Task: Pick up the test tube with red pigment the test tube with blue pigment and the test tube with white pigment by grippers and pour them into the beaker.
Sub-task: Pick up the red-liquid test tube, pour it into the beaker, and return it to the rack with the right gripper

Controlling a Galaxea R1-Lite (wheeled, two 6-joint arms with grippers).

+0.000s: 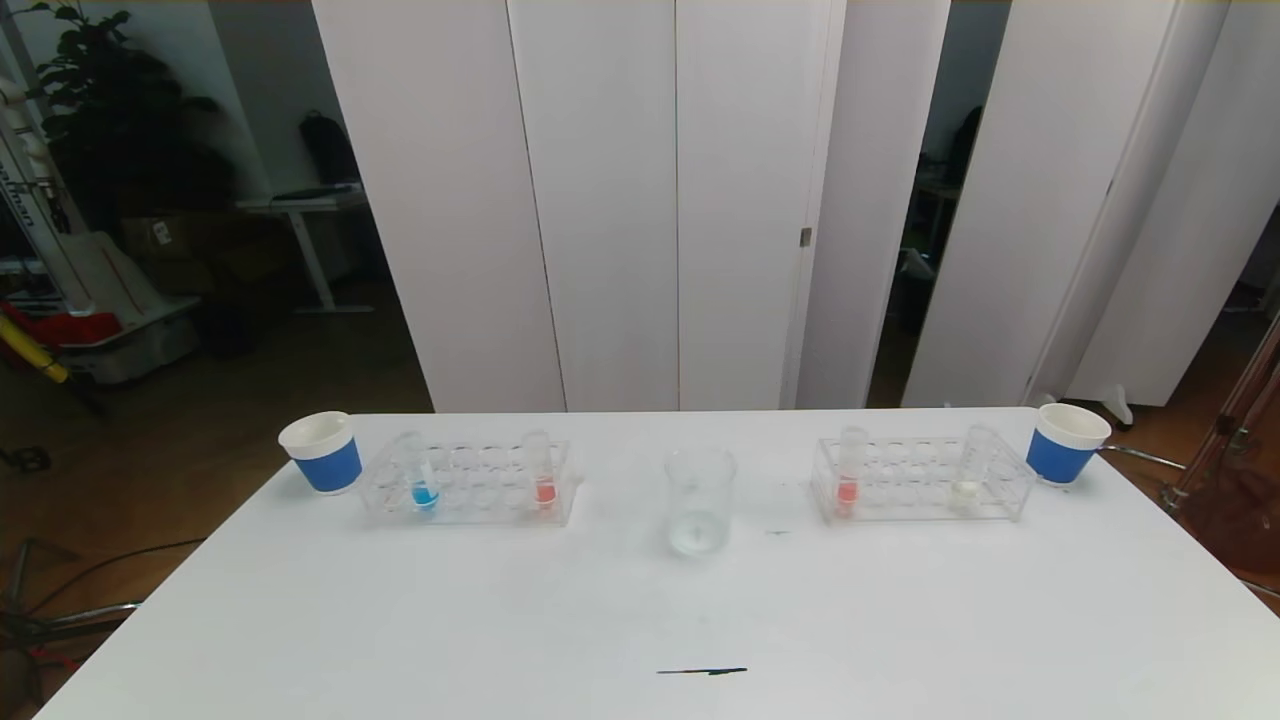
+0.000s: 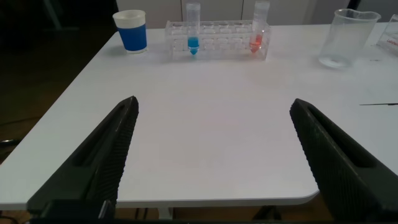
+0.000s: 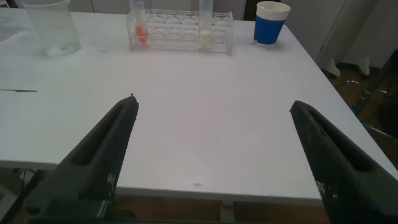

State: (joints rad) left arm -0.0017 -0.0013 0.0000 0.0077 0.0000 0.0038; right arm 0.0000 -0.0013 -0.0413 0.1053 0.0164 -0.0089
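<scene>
One beaker [image 1: 700, 497] stands mid-desk [image 1: 500, 620], between two clear racks. Left rack [image 1: 470, 483]: the test tube with blue pigment [image 1: 421, 475] and one red tube [image 1: 541, 472]. Right rack [image 1: 920, 478]: one red tube [image 1: 850, 472], plus the test tube with white pigment [image 1: 970, 470]. Two blue-banded cups, far left [image 1: 322, 452] and far right [image 1: 1066, 443]. Left hand [image 2: 211, 155] and right hand [image 3: 211, 155] both gape wide at the near edge, holding nothing.
</scene>
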